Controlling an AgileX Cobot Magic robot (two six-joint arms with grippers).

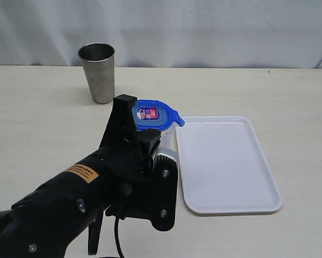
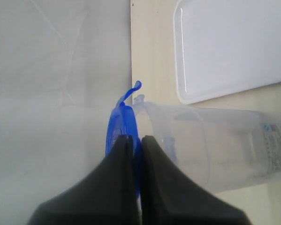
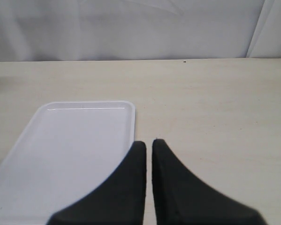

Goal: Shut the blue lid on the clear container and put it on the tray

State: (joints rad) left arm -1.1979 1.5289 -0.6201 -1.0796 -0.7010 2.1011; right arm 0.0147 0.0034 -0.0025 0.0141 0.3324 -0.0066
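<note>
Tray [image 1: 225,166] free; tumbler [image 1: 98,72] well apart, back L

light: bright, diffuse | shadows: soft, faint | blur: fingers [image 2: 117,187] close up, soft-edged | exterior: sharp

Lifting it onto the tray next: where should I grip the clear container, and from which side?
Probably high on the clear container, just under the blue lid, from the side away from the tray: it stands upright, narrow, widest up top.
</note>
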